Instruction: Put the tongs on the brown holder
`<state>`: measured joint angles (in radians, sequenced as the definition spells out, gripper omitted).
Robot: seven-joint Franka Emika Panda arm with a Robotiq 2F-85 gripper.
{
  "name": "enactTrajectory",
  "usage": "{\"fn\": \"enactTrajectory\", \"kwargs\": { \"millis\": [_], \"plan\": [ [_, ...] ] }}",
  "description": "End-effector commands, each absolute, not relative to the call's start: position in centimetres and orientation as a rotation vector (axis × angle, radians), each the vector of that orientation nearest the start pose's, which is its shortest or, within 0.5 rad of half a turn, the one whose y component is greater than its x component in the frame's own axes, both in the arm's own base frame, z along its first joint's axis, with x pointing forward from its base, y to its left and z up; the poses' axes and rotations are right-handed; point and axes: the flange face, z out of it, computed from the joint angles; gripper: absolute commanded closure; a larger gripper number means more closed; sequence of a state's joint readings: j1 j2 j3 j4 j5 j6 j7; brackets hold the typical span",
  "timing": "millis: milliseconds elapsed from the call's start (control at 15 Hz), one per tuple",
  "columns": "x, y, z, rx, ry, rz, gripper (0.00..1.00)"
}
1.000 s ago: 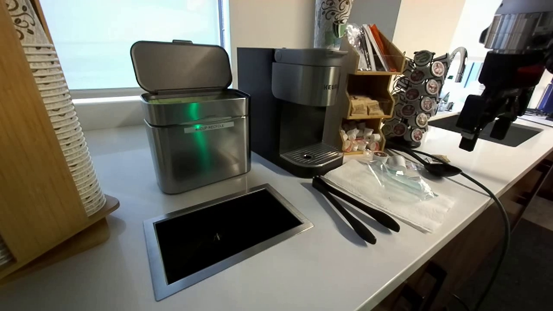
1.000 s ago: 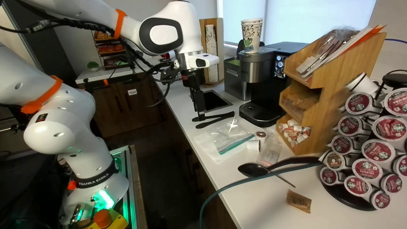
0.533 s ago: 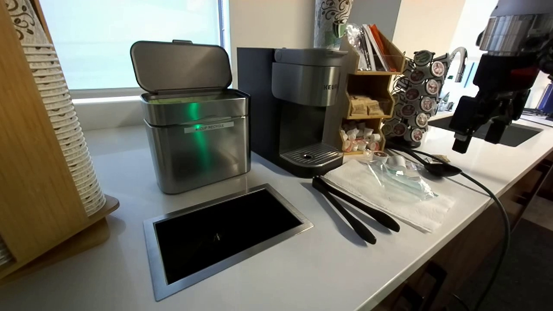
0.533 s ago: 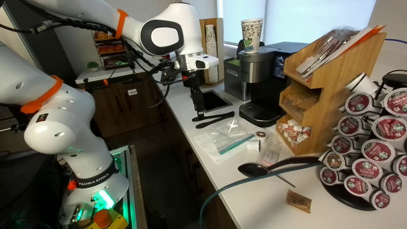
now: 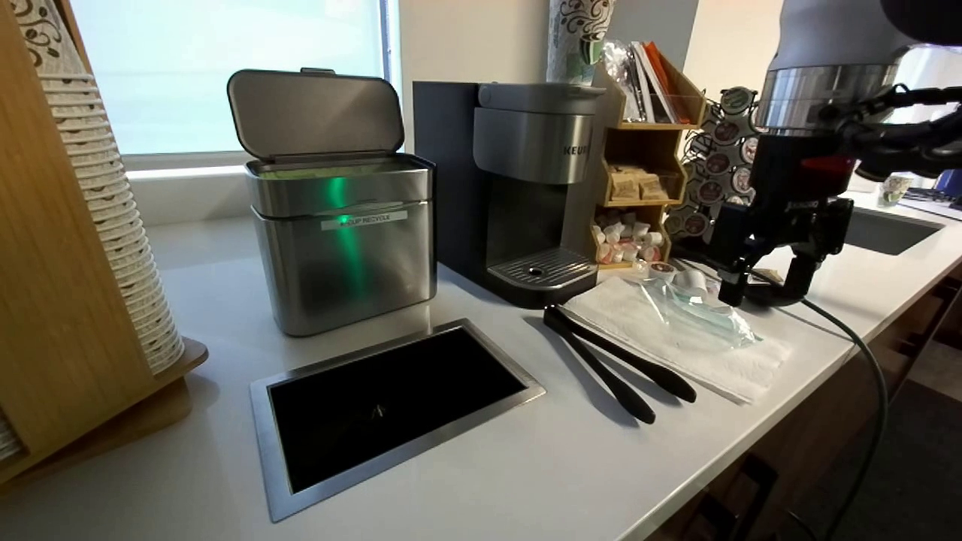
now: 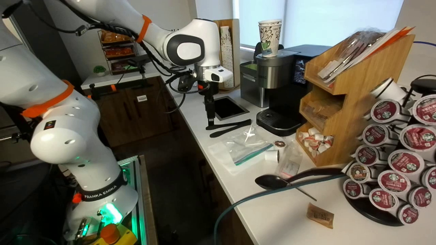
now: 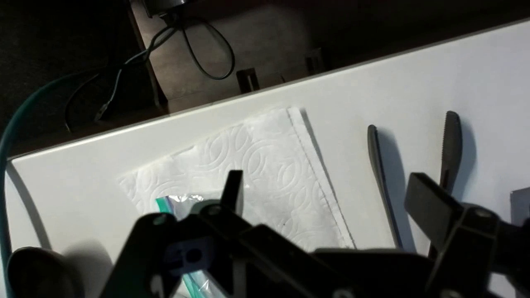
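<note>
Long black tongs (image 5: 631,359) are lying on the counter (image 5: 518,473), the joined end sitting near the base of the coffee machine (image 5: 526,150) and the two arms spreading toward the counter's front edge. Wooden brown holder (image 6: 364,112) is standing upright just beside the coffee machine, apart from the tongs. Its top compartment is holding papers (image 5: 664,83) and clear-wrapped items (image 6: 344,63), the middle one brown packets (image 5: 625,186), the lowest one small tubs (image 6: 318,137).

Black gripper (image 5: 757,294) is hanging above the counter, pointing down, its fingers (image 7: 428,205) standing wide apart. In the wrist view a paper towel (image 7: 285,194) is showing through the gap, and one finger is partly covering an arm of the tongs. In an exterior view the fingertips (image 5: 731,291) are sitting clear of the tongs.

On the towel, a clear plastic bag (image 6: 250,144) is lying. Farther along the counter, a black spoon (image 6: 270,182) is resting near a rack (image 6: 373,213) of coffee pods (image 6: 393,180). Paper cups (image 6: 269,37) are standing on top of the coffee machine. A metal bin (image 5: 346,263) is standing with its lid raised, just beside a metal-framed opening (image 5: 270,443) in the counter.
</note>
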<state>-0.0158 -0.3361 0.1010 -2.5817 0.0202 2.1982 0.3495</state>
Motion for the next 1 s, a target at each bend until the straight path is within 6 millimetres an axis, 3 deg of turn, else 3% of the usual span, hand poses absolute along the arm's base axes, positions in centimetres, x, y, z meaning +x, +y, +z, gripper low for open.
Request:
{"fn": "enactTrajectory", "kwargs": {
  "millis": [0,200,733,933],
  "plan": [
    [40.7,3.3,37.3,-3.135,0.451,0.067,0.00],
    [40.7,2.8,37.6,-3.130,0.463,0.057,0.00],
    [45.3,6.8,30.8,-3.114,0.061,0.146,0.00],
    [47.6,8.6,28.9,-3.121,0.017,0.101,0.00]
  ]
}}
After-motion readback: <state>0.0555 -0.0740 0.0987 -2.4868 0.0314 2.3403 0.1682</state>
